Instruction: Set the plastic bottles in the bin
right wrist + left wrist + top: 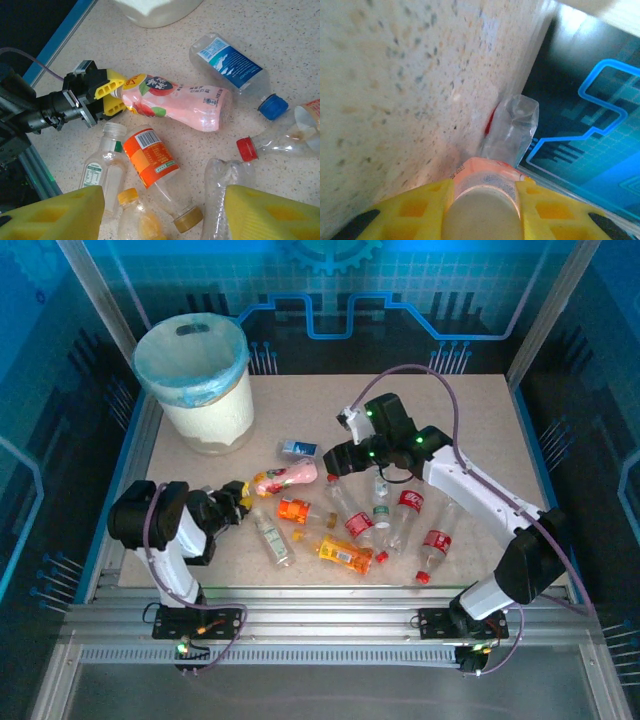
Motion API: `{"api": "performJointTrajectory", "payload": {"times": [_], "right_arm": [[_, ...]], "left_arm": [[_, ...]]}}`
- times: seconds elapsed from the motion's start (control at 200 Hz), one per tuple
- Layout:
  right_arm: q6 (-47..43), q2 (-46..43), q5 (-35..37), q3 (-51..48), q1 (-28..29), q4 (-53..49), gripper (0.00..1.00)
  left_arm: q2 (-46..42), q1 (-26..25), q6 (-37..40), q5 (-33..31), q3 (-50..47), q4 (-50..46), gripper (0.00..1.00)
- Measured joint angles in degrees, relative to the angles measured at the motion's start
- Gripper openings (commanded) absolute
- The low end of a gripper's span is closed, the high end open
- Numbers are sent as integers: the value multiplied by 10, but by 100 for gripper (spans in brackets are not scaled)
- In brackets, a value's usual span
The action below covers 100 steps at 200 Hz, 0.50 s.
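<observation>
Several plastic bottles lie scattered mid-table. My left gripper (240,502) (482,200) (114,93) is shut on the end of a pink-labelled bottle (285,478) (487,172) (177,100) lying on its side. My right gripper (340,455) (162,220) hangs open above the pile. Between its fingers I see an orange-labelled bottle (150,157) (295,510), a yellow-capped bottle (135,220) and a crushed clear bottle (225,195). A blue-capped bottle (227,62) (298,448) lies beyond. The bin (215,415) (155,10), cream with a pale blue liner, stands at the back left.
Red-labelled bottles (408,505) (437,540) lie under the right arm. A clear green-labelled bottle (270,537) (102,170) rests near the left gripper. Another clear bottle (512,130) lies just past the pink one. Metal frame posts and blue walls ring the table (480,420).
</observation>
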Motion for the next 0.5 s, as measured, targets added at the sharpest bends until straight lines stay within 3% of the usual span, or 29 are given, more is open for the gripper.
{"api": "performJointTrajectory", "payload": {"times": [0.26, 0.5], "right_arm": [[0, 4, 5, 6, 7, -1, 65], [0, 4, 9, 6, 9, -1, 65]], "left_arm": [[-178, 9, 52, -19, 3, -182, 1], [-379, 10, 155, -57, 57, -448, 0]]}}
